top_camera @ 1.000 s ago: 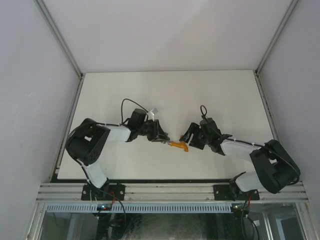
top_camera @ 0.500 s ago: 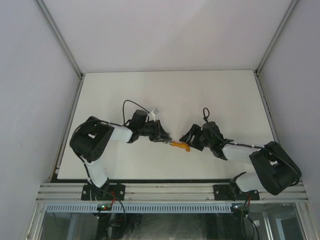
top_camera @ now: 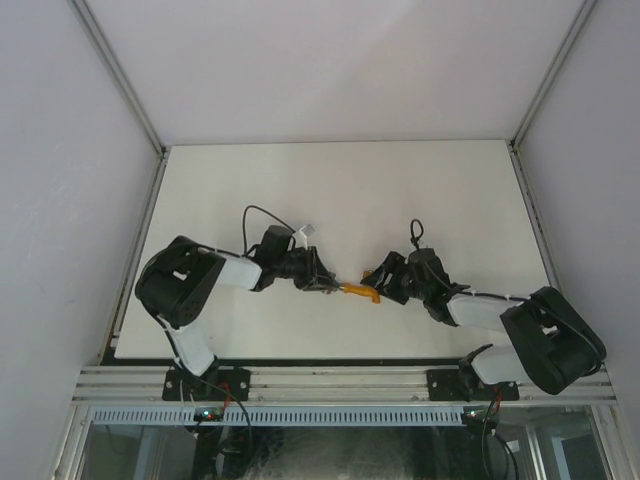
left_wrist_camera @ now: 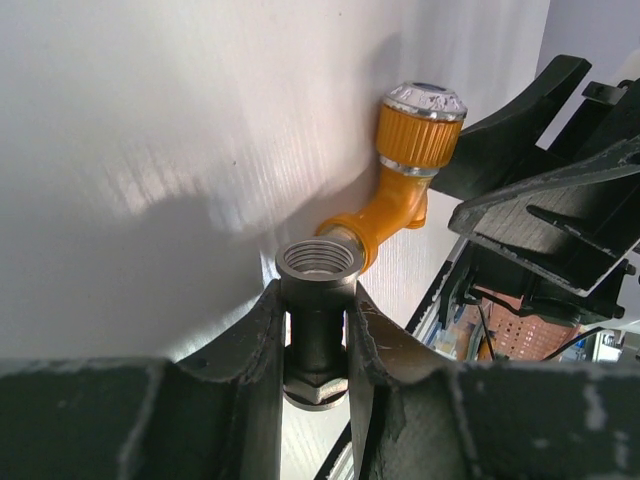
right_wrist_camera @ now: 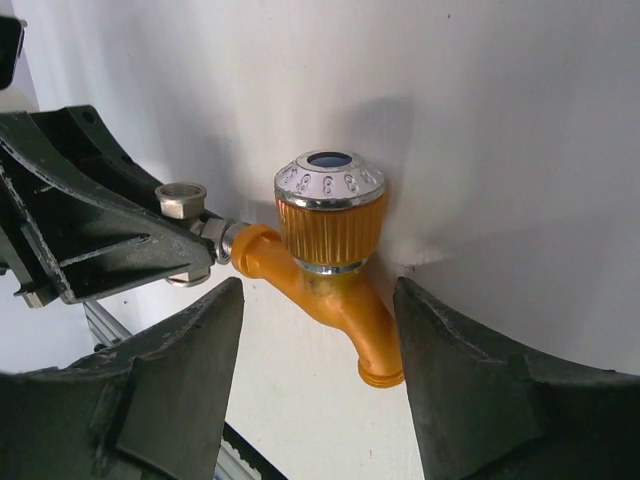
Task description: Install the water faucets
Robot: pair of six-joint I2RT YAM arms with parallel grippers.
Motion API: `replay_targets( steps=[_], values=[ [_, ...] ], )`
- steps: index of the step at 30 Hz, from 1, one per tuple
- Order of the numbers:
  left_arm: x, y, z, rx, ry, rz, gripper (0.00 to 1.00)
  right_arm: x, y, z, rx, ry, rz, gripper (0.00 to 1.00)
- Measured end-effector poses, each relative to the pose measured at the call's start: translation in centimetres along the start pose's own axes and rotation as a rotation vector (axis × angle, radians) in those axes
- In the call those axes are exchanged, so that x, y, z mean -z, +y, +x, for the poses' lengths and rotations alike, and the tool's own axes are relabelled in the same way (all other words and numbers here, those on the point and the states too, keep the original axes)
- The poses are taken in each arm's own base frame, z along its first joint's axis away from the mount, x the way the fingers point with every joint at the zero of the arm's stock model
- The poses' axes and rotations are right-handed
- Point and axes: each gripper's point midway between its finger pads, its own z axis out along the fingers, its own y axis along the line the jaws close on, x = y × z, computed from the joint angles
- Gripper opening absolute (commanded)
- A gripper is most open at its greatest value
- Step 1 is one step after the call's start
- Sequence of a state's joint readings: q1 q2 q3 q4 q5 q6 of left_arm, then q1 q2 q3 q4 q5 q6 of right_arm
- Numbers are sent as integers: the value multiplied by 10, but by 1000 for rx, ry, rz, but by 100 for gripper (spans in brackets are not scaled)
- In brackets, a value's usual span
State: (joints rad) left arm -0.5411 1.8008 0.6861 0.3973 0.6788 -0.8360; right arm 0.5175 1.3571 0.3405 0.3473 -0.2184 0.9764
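Over the white bench (top_camera: 340,180), near its front middle, the right end effector (right_wrist_camera: 318,300) stands partly open, its fingers on either side of the orange tap (right_wrist_camera: 330,250) without touching it. Facing it, the left end effector (left_wrist_camera: 318,310) is clamped tight on the grey threaded fitting (left_wrist_camera: 318,265), which meets the tap's inlet end between the two arms.
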Motion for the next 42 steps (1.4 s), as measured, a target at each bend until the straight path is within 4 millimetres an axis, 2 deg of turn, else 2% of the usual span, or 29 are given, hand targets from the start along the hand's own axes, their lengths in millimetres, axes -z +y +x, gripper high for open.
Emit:
replay_targets(
  steps=[9, 17, 31, 37, 42],
  values=[
    [5, 2, 5, 0, -2, -16, 0, 5, -5, -2, 1, -20, 23, 61],
    [-2, -10, 7, -9, 2, 29, 0, 0, 0, 3, 1, 12, -12, 57],
    [-9, -10, -1, 11, -24, 63, 0, -6, 0, 2, -33, 2, -53, 46],
    [-11, -10, 1, 10, -14, 67, 0, -12, 4, 3, -63, -1, -97, 41],
    [-11, -12, 2, 7, -11, 73, 0, -19, 6, 6, -97, 18, -123, 32]
  ],
)
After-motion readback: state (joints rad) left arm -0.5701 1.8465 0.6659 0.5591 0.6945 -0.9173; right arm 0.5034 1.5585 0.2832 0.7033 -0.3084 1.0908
